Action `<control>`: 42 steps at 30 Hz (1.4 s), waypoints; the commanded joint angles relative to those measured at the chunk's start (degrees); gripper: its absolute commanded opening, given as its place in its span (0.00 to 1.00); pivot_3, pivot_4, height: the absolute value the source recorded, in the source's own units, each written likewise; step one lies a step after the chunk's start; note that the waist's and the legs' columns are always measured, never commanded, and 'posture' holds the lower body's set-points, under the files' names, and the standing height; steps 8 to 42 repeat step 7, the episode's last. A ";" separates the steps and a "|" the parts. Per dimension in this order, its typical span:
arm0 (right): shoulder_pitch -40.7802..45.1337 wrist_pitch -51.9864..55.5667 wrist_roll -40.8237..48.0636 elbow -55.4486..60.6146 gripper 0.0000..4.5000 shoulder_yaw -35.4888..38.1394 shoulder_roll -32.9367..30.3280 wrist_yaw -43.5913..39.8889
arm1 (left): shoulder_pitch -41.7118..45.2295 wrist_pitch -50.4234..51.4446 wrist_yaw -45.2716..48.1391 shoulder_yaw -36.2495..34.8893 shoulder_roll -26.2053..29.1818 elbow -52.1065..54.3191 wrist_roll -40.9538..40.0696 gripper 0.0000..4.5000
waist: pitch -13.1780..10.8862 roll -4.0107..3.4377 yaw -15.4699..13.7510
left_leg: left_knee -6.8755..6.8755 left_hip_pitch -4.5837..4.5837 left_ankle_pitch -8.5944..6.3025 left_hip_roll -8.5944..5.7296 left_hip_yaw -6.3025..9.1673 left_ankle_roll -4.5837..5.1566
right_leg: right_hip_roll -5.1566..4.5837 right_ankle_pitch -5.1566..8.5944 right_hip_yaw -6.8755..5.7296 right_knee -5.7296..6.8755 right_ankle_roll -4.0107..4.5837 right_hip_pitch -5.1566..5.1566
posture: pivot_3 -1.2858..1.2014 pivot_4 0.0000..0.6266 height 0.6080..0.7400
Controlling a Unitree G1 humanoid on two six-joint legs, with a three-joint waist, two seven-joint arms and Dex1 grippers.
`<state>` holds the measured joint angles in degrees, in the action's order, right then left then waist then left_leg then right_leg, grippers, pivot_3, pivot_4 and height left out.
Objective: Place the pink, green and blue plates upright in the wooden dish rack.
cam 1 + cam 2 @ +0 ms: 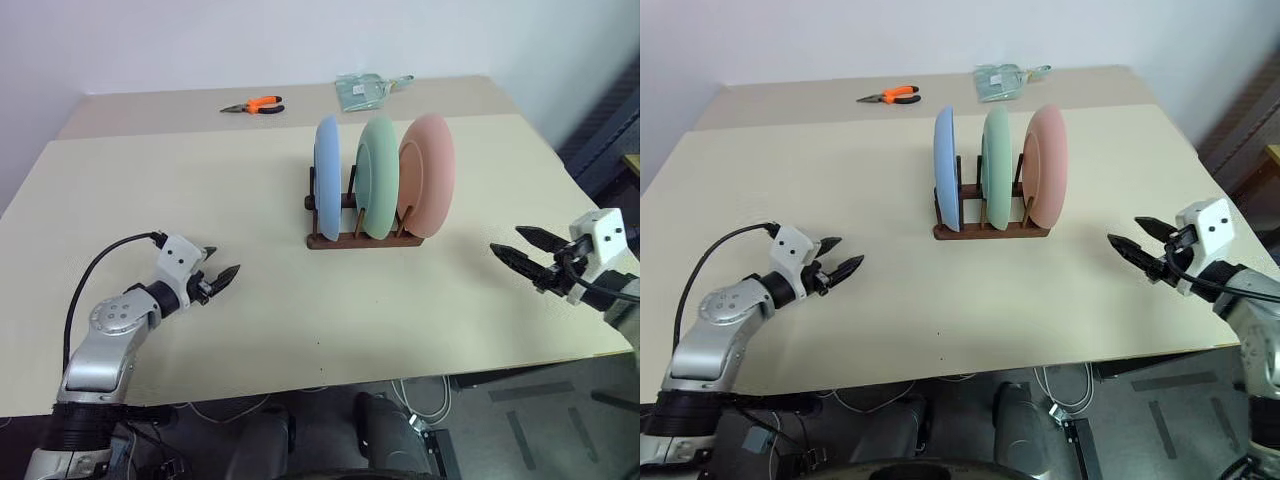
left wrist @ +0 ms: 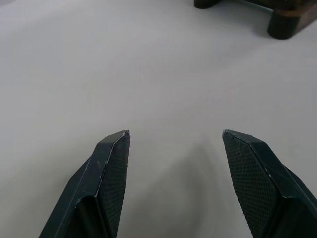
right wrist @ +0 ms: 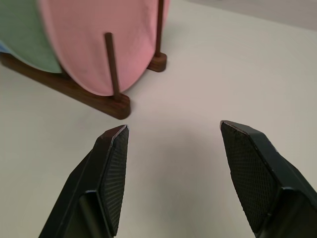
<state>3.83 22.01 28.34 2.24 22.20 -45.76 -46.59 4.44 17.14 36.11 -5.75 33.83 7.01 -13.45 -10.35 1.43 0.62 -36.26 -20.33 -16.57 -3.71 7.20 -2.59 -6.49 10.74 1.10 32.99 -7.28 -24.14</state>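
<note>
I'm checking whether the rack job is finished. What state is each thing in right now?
blue plate: upright in the rack, at its left end
green plate: upright in the rack, in the middle
pink plate: upright in the rack, at its right end
wooden dish rack: standing on the table, holding three plates
left claw: open, empty
right claw: open, empty
orange pliers: lying flat at the far edge
</note>
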 commanded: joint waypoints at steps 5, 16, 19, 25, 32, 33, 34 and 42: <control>2.82 -4.73 -2.57 -2.82 0.66 -3.00 1.06 -1.66 | -0.77 0.42 -0.57 -0.48 -0.37 3.19 -0.03 0.68 | 0.00 0.00 -0.34 | -0.07 -0.03 0.00 0.00 0.01 0.00 | 0.00 0.13 -0.02 0.01 0.06 0.02 | 0.52 0.24 1.00; 4.04 -4.77 -2.84 -3.40 0.66 -3.58 1.31 -1.54 | -0.02 0.32 -0.68 -0.43 -0.59 2.61 0.11 0.68 | 0.00 0.00 -0.30 | -0.07 -0.02 0.00 0.00 0.01 0.00 | 0.00 0.15 -0.01 0.02 0.02 0.02 | 0.52 0.24 1.00; 4.04 -4.77 -2.84 -3.40 0.66 -3.58 1.31 -1.54 | -0.02 0.32 -0.68 -0.43 -0.59 2.61 0.11 0.68 | 0.00 0.00 -0.30 | -0.07 -0.02 0.00 0.00 0.01 0.00 | 0.00 0.15 -0.01 0.02 0.02 0.02 | 0.52 0.24 1.00; 4.04 -4.77 -2.84 -3.40 0.66 -3.58 1.31 -1.54 | -0.02 0.32 -0.68 -0.43 -0.59 2.61 0.11 0.68 | 0.00 0.00 -0.30 | -0.07 -0.02 0.00 0.00 0.01 0.00 | 0.00 0.15 -0.01 0.02 0.02 0.02 | 0.52 0.24 1.00; 4.04 -4.77 -2.84 -3.40 0.66 -3.58 1.31 -1.54 | -0.02 0.32 -0.68 -0.43 -0.59 2.61 0.11 0.68 | 0.00 0.00 -0.30 | -0.07 -0.02 0.00 0.00 0.01 0.00 | 0.00 0.15 -0.01 0.02 0.02 0.02 | 0.52 0.24 1.00; 4.04 -4.77 -2.84 -3.40 0.66 -3.58 1.31 -1.54 | -0.02 0.32 -0.68 -0.43 -0.59 2.61 0.11 0.68 | 0.00 0.00 -0.30 | -0.07 -0.02 0.00 0.00 0.01 0.00 | 0.00 0.15 -0.01 0.02 0.02 0.02 | 0.52 0.24 1.00; 4.04 -4.77 -2.84 -3.40 0.66 -3.58 1.31 -1.54 | -0.02 0.32 -0.68 -0.43 -0.59 2.61 0.11 0.68 | 0.00 0.00 -0.30 | -0.07 -0.02 0.00 0.00 0.01 0.00 | 0.00 0.15 -0.01 0.02 0.02 0.02 | 0.52 0.24 1.00; 4.04 -4.77 -2.84 -3.40 0.66 -3.58 1.31 -1.54 | -0.02 0.32 -0.68 -0.43 -0.59 2.61 0.11 0.68 | 0.00 0.00 -0.30 | -0.07 -0.02 0.00 0.00 0.01 0.00 | 0.00 0.15 -0.01 0.02 0.02 0.02 | 0.52 0.24 1.00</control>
